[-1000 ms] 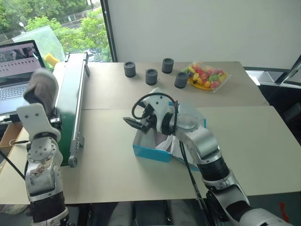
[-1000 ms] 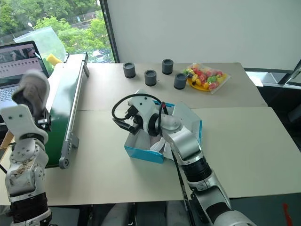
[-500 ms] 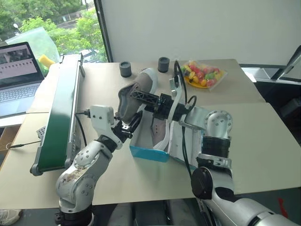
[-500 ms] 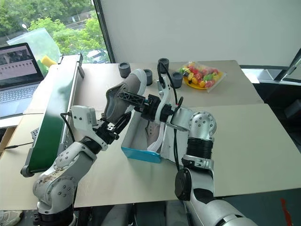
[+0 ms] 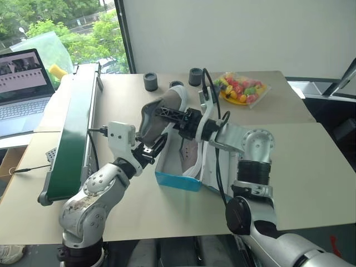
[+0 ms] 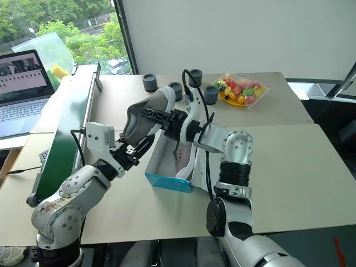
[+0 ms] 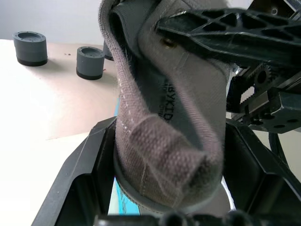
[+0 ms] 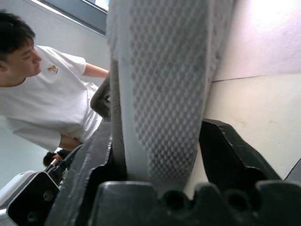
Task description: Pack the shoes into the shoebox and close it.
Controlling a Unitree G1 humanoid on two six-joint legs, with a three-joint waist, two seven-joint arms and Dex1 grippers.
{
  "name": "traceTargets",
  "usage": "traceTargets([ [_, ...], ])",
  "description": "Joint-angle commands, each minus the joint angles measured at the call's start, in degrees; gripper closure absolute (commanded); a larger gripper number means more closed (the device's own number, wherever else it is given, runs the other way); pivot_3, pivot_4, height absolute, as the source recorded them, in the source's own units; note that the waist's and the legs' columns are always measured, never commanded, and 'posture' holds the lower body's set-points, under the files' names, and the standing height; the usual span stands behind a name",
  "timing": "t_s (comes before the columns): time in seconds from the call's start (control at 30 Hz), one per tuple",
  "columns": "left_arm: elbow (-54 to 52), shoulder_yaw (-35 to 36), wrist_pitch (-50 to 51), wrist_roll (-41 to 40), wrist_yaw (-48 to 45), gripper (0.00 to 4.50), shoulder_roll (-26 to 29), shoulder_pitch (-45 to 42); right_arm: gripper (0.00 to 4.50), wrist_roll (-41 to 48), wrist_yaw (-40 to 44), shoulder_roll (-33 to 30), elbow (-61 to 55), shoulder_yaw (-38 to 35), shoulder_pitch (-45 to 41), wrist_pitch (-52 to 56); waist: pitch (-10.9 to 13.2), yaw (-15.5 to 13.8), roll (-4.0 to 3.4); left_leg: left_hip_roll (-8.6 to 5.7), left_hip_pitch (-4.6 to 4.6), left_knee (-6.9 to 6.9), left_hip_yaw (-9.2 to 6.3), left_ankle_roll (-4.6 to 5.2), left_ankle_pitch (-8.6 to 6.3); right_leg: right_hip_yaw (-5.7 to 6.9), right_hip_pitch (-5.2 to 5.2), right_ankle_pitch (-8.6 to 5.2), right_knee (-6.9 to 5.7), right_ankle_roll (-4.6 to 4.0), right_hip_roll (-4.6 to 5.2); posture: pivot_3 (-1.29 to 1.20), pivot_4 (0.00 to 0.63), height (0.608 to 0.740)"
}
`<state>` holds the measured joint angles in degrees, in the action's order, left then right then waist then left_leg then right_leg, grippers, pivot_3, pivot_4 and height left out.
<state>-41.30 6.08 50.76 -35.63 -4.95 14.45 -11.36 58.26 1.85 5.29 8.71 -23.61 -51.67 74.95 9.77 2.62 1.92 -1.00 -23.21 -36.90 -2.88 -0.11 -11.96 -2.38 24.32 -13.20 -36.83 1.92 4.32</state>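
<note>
The shoebox (image 5: 177,179) stood open on the table (image 5: 289,161) with one shoe (image 5: 192,156) already inside. The second shoe (image 5: 161,114) was above it, held by the left gripper (image 5: 153,149), with the right gripper (image 5: 169,114) still closing around it. Lowering it and closing the lid remained.

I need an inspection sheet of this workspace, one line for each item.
Surface: beige table, bare near the right edge.
Job's things: one shoe held above the shoebox; second shoe inside the open box.
Clutter: grey cylinders, bag of colourful items, green conveyor frame.
Grippers: left gripper at the shoe's heel, right gripper around its middle, only the left closed on it, the right still closing.
Cables: black cable on the right arm.
Surroundings: laptop, window, a person in the right wrist view.
</note>
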Motion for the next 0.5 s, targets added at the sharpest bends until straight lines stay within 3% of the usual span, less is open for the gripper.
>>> traceTargets([
  [0.03, -1.29, -0.39, -0.98, 0.01, -0.4, 1.74, 0.5, -1.09, 3.3, 4.51, -1.45, 5.84, -3.2, 0.38, -0.46, -2.26, 0.0, -0.01, 0.0, 0.0, 0.0, 0.0, 0.0, 0.0, 0.0, 0.0, 0.0, 0.0, 0.01, 0.0, 0.0, 0.0, 0.15, 0.74],
  [0.1, -1.26, -0.62, -0.99, 0.25, -0.54, 1.74, 0.71, -1.08, 3.89, 6.03, -1.41, 5.72, -3.76, 1.08, -0.39, -2.64, 0.0, -0.02, 0.0, 0.0, -0.01, 0.0, 0.0, 0.0, 0.0, 0.0, 0.0, 0.0, 0.02, 0.0, -0.01, 0.0, 0.15, 0.74],
  [0.33, -0.76, -1.06, -1.85, 0.51, -1.34, 1.74, 1.05, -1.0, 3.89, 16.12, -6.52, 7.23, -2.18, -1.87, -1.6, -5.32, 0.0, -0.01, 0.0, 0.0, -0.01, 0.0, 0.0, 0.0, 0.0, 0.0, -0.01, 0.0, 0.03, 0.0, 0.0, 0.0, 0.15, 0.74],
  [0.47, -1.37, -1.32, -3.02, 0.09, -3.11, 0.13, 1.94, -0.54, 3.92, 21.22, -11.11, 6.82, -0.11, -2.96, -2.16, -8.97, 0.0, -0.07, -0.01, 0.01, -0.01, 0.0, 0.01, 0.0, 0.0, 0.0, -0.01, 0.0, 0.03, 0.0, -0.01, 0.0, 0.15, 0.74],
  [0.5, -1.67, -1.29, -2.98, -0.24, -3.64, 0.06, 2.26, -0.48, 3.92, 22.31, -12.09, 6.51, 0.18, -2.84, -2.23, -9.98, 0.0, -0.06, -0.01, 0.01, -0.03, 0.0, 0.01, 0.0, 0.0, 0.01, -0.02, 0.0, 0.05, 0.0, -0.01, 0.0, 0.15, 0.74],
])
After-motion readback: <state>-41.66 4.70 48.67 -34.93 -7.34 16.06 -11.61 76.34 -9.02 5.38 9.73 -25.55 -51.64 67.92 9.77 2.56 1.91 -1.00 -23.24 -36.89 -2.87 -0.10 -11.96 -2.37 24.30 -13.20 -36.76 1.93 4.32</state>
